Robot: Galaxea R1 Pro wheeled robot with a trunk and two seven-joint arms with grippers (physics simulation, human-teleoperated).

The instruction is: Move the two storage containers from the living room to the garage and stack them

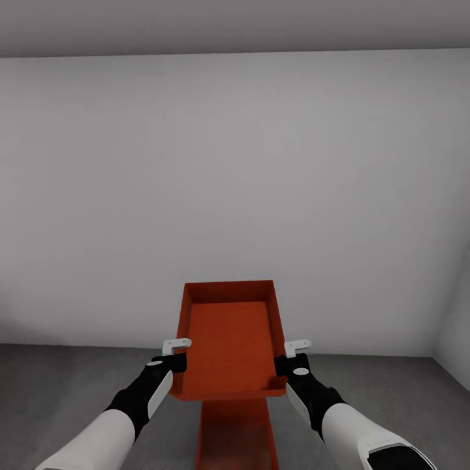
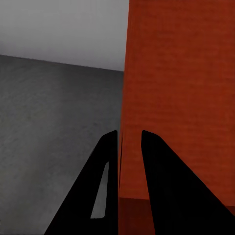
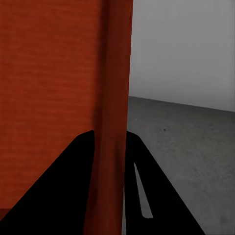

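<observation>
1. Red-orange upper container [image 1: 230,343], open top up, was held above the floor between both hands, its far end toward the white-grey wall [image 1: 235,183].
2. Left hand [image 1: 175,358] was clamped on the container's left wall near the near corner; in the left wrist view one dark finger [image 2: 105,186] lay outside that wall [image 2: 176,98] and the other inside, the wall edge pinched in the narrow gap.
3. Right hand [image 1: 292,359] gripped the right wall likewise; in the right wrist view the wall's rim [image 3: 115,122] ran between the two fingers [image 3: 139,191], which closed on it.
4. Second container [image 1: 236,434], same red-orange, sat low directly beneath the held one, partly hidden by it; its long axis lined up with the upper bin's. Whether the two touched could not be told.
5. Floor [image 1: 72,385] was dark grey mottled concrete, meeting the plain wall just beyond the bins; a second wall [image 1: 457,339] closed the corner on the right.
6. Both forearms, white with black wrists, reached forward about evenly, and the held container looked roughly level side to side.
</observation>
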